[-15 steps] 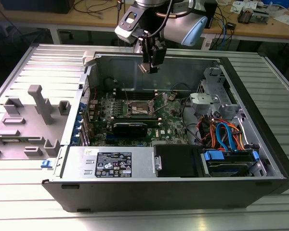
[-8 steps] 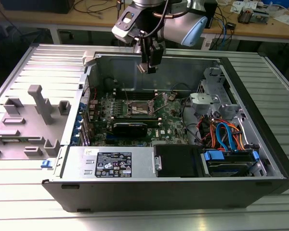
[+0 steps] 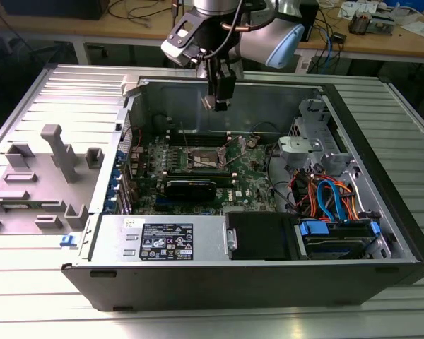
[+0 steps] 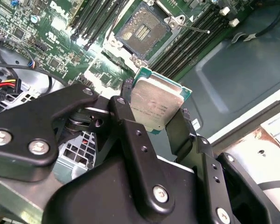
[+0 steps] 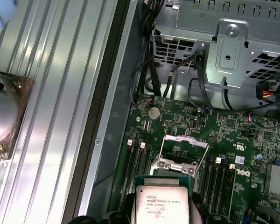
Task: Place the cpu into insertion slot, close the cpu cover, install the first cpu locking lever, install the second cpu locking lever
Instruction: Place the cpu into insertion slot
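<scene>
Above the open computer case [image 3: 268,106], close to the wall opposite the labelled power supply box [image 3: 162,240], my pincer [image 3: 218,103] is clenched on the cpu [image 4: 156,102], gripping two opposite edges. The chip hangs well clear of the motherboard [image 4: 32,42], apart from the insertion slot [image 4: 142,30], which lies bare with its dark centre showing. The cpu cover [image 5: 184,138] stands tilted up at the socket's edge, with a thin lever rod [image 4: 196,29] swung out. Long black memory slots [image 4: 191,42] flank the socket on both sides. A black card [image 3: 191,187] lies toward the power supply box. The drive cage [image 5: 224,42] and cables [image 3: 332,198] crowd one end of the case. Over the socket the way stands open.
</scene>
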Controlling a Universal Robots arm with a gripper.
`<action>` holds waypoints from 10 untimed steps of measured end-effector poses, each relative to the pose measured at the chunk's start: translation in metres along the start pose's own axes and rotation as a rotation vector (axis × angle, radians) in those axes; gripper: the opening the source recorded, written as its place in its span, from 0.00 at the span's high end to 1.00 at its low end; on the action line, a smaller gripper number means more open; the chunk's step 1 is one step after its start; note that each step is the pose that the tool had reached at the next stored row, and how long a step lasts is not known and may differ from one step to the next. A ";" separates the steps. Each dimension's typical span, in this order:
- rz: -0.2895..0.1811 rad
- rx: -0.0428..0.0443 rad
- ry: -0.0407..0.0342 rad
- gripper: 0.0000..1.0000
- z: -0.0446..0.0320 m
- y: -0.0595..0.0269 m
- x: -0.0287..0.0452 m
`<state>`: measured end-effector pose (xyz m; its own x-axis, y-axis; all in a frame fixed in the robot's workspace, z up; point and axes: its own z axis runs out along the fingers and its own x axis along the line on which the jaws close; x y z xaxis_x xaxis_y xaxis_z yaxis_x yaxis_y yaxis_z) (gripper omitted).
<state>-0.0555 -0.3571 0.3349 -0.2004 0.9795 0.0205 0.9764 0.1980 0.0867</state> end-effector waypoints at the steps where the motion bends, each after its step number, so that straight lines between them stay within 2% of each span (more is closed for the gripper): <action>1: 0.000 0.0000 0.0000 0.46 0.0018 -0.0008 0.0001; 5: 0.010 0.0000 -0.0015 0.46 0.0053 -0.0021 0.0005; 10: 0.066 -0.0012 -0.0062 0.46 0.0088 -0.0029 0.0005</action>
<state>-0.0578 -0.3568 0.3259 -0.1354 0.9906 0.0201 0.9873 0.1332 0.0865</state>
